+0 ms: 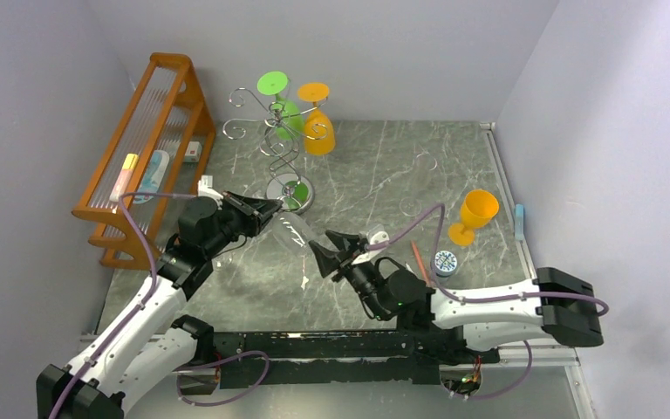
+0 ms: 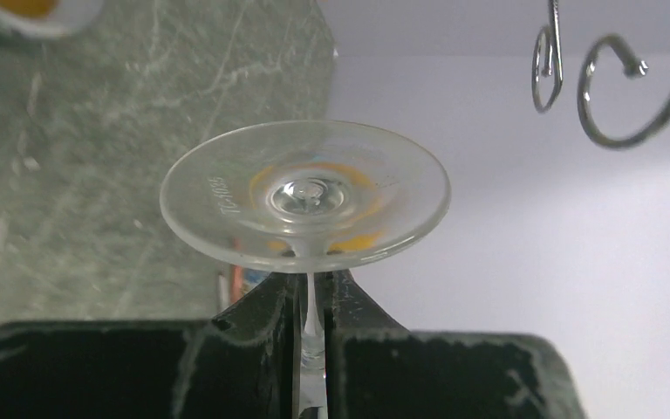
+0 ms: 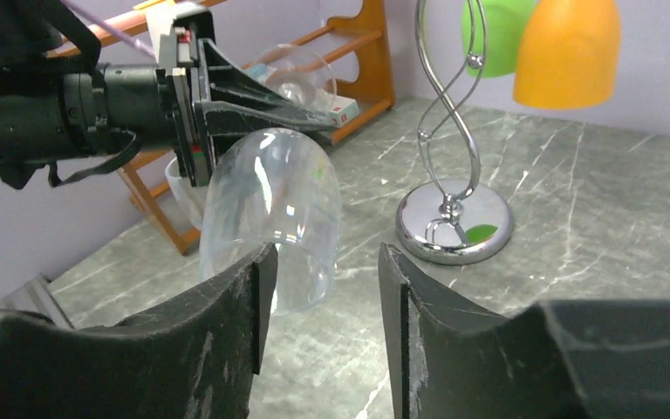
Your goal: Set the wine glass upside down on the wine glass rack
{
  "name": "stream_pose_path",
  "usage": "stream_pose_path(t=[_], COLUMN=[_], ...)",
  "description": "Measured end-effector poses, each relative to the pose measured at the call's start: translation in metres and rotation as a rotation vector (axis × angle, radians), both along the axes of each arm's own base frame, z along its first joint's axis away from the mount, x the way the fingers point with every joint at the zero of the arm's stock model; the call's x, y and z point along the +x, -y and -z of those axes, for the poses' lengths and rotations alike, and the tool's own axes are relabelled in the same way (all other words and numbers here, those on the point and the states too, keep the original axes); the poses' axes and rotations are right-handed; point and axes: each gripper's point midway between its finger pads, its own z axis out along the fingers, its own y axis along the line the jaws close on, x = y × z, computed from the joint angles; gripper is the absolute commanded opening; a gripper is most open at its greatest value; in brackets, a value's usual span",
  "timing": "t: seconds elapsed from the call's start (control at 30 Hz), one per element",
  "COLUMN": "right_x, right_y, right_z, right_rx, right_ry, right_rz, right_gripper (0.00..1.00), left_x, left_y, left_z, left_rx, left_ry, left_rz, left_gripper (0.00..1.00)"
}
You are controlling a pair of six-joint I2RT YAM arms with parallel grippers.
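Left wrist view: wine glass (image 2: 305,196) bowl hidden behind the left gripper (image 2: 311,292), only foot and stem show. Right wrist view: wine glass rack (image 3: 447,131) top cut off by the frame edge, likewise orange glass (image 3: 571,52) and green glass (image 3: 488,30). Small round disc (image 1: 446,261) print too small to read.

Clear glass, bright chrome!
The wine glass (image 3: 270,218) looks transparent and glossy; the wine glass rack (image 3: 454,229) is polished silver wire on a mirrored base; the desk (image 3: 593,218) is grey veined stone, faintly shiny; the right claw (image 3: 327,257) is matt black, scuffed.
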Motion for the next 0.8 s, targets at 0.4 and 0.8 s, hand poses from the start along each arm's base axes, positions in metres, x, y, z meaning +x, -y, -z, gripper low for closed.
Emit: stream_pose_path(t=[0.4, 0.8], right_x=[-0.037, -0.028], right_y=[0.028, -0.011], right_z=[-0.018, -0.117], right_rx=[0.028, 0.191], right_ry=[-0.058, -0.159], right_rz=[-0.223, -0.315], right_gripper=[0.68, 0.76], left_x=[-0.004, -0.041], left_y=[-0.003, 0.025], left_z=[-0.033, -0.067], left_rx=[0.474, 0.624], left_ry=[0.603, 1.112], left_rz=[0.152, 0.399], left_gripper=[0.05, 0.05])
